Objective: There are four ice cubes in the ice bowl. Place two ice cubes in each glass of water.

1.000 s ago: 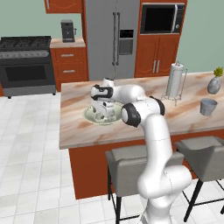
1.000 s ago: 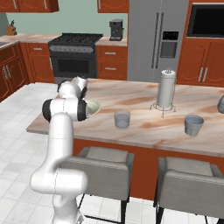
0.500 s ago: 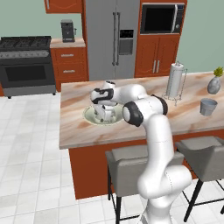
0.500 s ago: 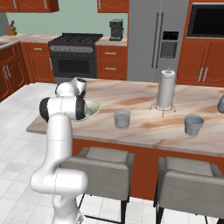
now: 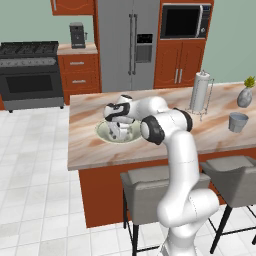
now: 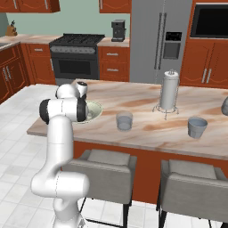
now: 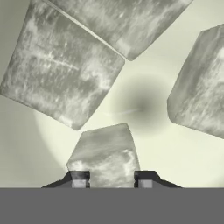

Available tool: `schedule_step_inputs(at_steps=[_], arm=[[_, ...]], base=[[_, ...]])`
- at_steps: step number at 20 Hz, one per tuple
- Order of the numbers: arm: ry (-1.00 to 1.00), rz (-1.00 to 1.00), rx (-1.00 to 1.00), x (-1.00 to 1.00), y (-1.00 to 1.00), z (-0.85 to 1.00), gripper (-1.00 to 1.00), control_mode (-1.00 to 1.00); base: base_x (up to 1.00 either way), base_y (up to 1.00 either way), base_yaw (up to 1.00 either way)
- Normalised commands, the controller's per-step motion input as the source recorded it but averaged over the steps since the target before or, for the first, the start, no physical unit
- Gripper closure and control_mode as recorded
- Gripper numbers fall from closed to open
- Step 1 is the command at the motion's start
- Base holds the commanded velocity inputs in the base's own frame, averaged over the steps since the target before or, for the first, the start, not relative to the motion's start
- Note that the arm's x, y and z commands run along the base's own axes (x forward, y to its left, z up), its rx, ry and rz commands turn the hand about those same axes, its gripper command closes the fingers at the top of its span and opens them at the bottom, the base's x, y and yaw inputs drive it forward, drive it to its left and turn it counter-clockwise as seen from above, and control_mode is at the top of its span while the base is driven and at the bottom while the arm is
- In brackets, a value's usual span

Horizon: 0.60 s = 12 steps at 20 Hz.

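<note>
Lowered further into the ice bowl [image 5: 103, 133] since the earlier frame, the hand [image 7: 111, 181] is seen clamped on one ice cube [image 7: 105, 155]. Three other ice cubes [image 7: 59, 65] are seen lying around it on the bowl's floor.

Arm glossy white throughout, rounded segments joined by dark grey to black collars; bulbous white base. Claw [image 7: 112, 179] fingertips small, dark, with pale square pads [image 7: 79, 183], apparently grey; no markings discernible

arm: reaching forward-left, bent down | gripper [image 7: 112, 180]: jaws narrowed, one ice cube [image 7: 105, 155] between fingertips
</note>
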Motion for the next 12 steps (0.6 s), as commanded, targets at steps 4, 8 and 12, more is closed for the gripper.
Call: schedule_step_inputs(at_steps=[4, 8, 12], arm=[[-0.01, 0.01, 0.02, -0.14, 0.00, 0.17, 1.00, -1.00], [0.00, 0.06, 0.00, -0.19, 0.00, 0.38, 1.00, -1.00], [-0.01, 0.07, 0.01, -0.28, -0.04, 0.47, 1.00, -1.00]], base=[[0.00, 0.00, 0.00], [0.00, 0.00, 0.00], [0.00, 0.00, 0.00]])
